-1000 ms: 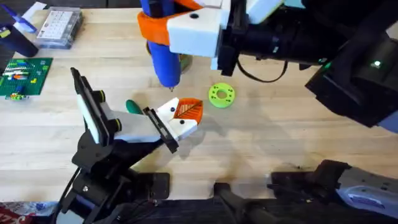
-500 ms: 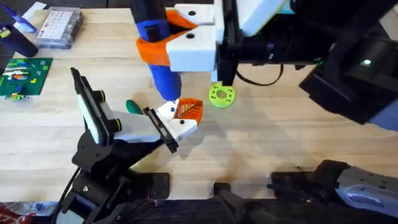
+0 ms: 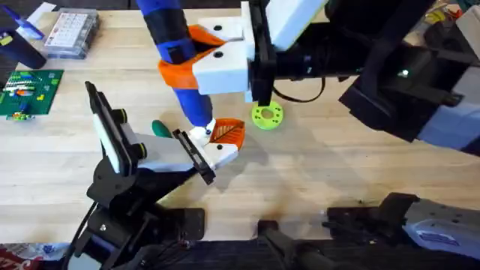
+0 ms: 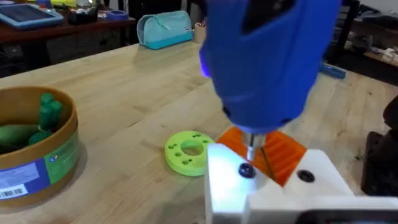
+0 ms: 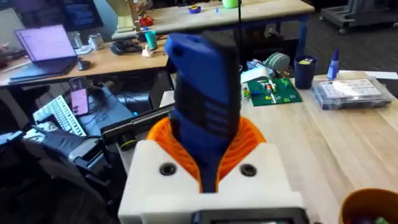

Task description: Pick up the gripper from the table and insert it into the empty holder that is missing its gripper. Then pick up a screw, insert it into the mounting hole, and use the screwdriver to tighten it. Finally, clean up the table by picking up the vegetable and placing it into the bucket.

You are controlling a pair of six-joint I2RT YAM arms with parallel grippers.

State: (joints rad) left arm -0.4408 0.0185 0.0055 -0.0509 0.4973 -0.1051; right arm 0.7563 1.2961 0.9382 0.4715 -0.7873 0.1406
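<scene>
**Screwdriver bit on the mounted finger's screw**

I can't read any writing from here: the label on the round bucket (image 4: pixel 34 158) has white marks on blue, too blurred to make out, and the green toy-brick baseplate (image 3: pixel 28 93) and clear parts box (image 3: pixel 71 34) show nothing legible.

My right tool (image 3: pixel 217 54) is clamped on the screwdriver (image 3: pixel 174 56), its white fingers and orange pads pressed around the blue body; the right wrist view shows the same grip from behind. The screwdriver stands tilted, tip down. In the left wrist view its metal bit meets a dark screw (image 4: pixel 246 170) on the white gripper (image 3: pixel 218 139), just beside the orange ribbed pad.

That gripper sits against the black plate at the end of the holder (image 3: pixel 161 154), near the middle of the surface (image 3: pixel 337 180). My left tool is shut.

The vegetable (image 3: pixel 161 128) lies on the surface just beside the holder, near the screwdriver tip. A lime-green disc (image 3: pixel 267 115) rests beside the gripper, under my right arm. The bucket holds green items.
</scene>
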